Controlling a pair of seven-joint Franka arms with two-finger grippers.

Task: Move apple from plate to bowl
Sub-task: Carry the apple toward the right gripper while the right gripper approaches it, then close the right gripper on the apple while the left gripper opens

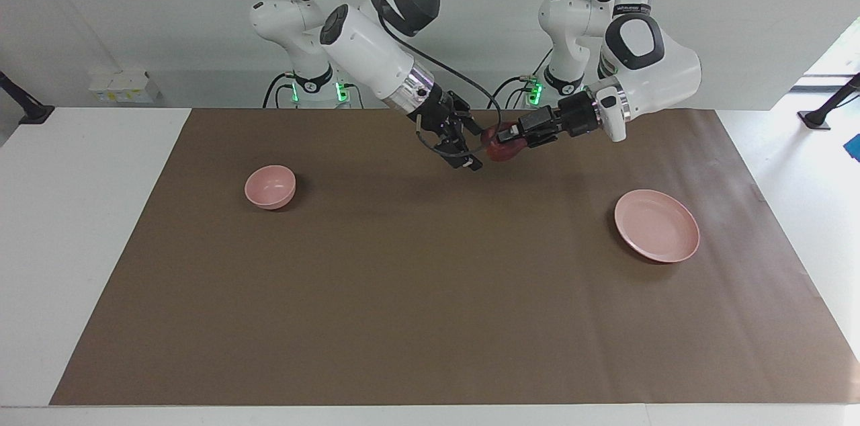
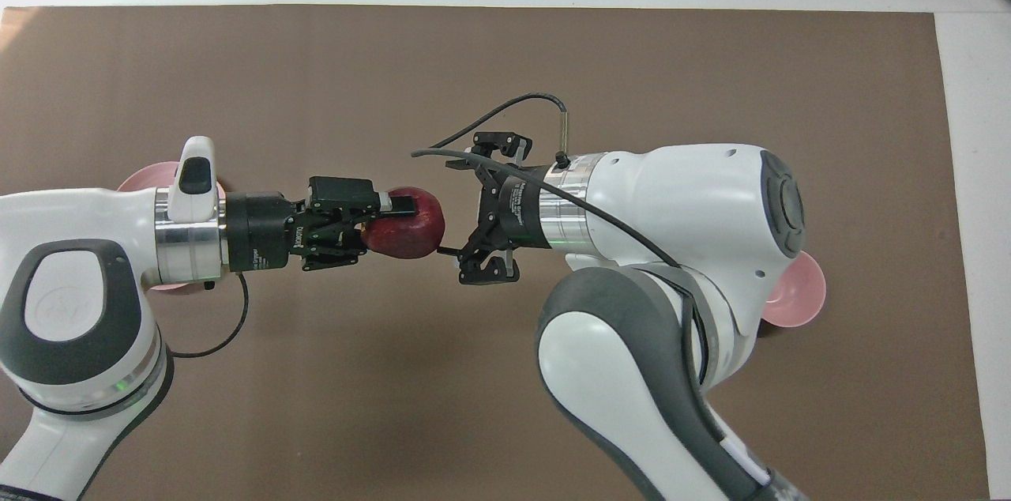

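The dark red apple [image 1: 500, 148] hangs in the air over the middle of the brown mat, held by my left gripper [image 1: 505, 140], which is shut on it. The overhead view shows the apple [image 2: 411, 226] in the left gripper [image 2: 392, 223]. My right gripper [image 1: 472, 138] is open with its jaws spread wide and faces the apple from the bowl's side. In the overhead view the right gripper's lower fingertip reaches the apple's edge. The pink plate [image 1: 657, 225] lies empty toward the left arm's end. The pink bowl [image 1: 270, 186] stands empty toward the right arm's end.
The brown mat [image 1: 416, 291] covers most of the white table. In the overhead view the left arm hides most of the plate [image 2: 146, 173] and the right arm hides part of the bowl [image 2: 799, 291].
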